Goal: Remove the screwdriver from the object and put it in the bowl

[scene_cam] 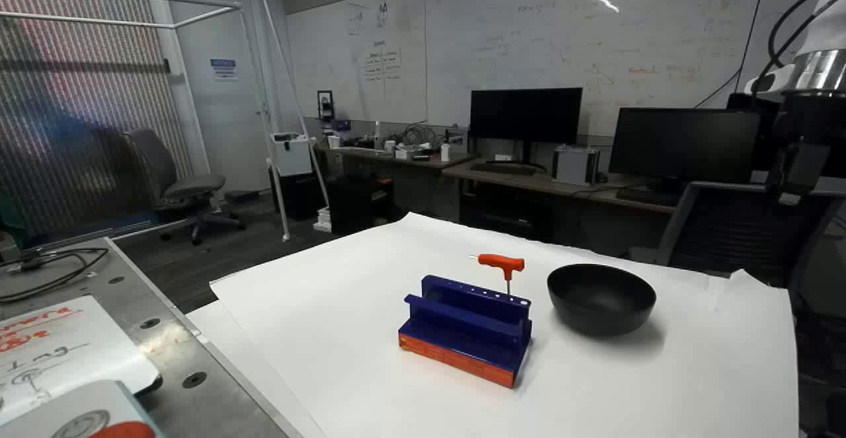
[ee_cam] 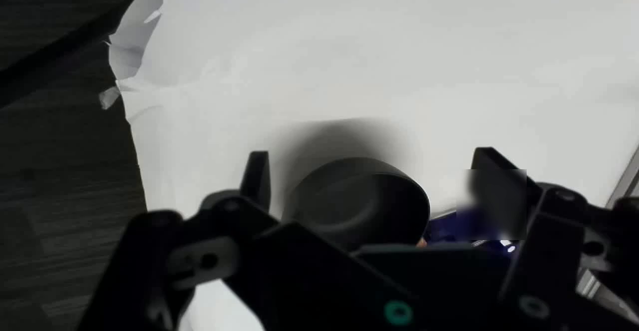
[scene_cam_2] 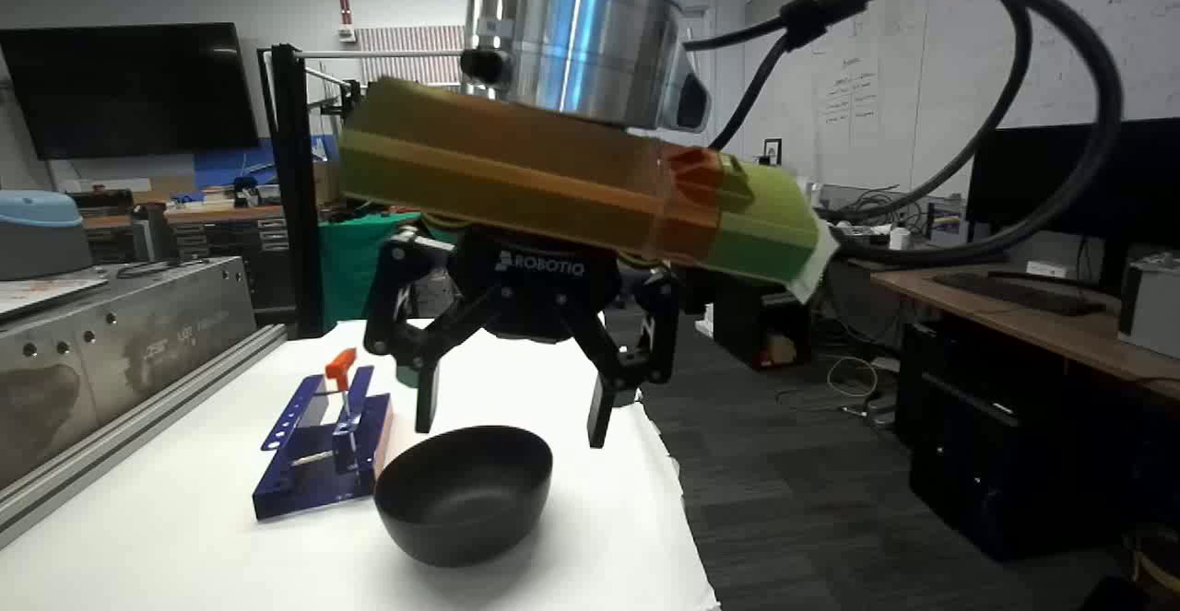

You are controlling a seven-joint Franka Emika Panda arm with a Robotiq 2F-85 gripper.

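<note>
Exterior view: orange, T-handled, thin-shafted screwdriver (scene_cam_2: 342, 367) stands in blue rectangular holder (scene_cam_2: 346, 448); round black bowl (scene_cam_2: 461, 537); black gripper (scene_cam_2: 513, 416), wide apart, holds nothing. Removal, placing: apparently both outstanding.

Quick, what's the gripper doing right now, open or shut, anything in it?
Gripper: open, holding nothing; the screwdriver stands in the blue holder.

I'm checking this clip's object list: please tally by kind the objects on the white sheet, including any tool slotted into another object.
Blue holder: 1
Screwdriver, upright in the holder: 1
Black bowl: 1
Total: 3
</note>
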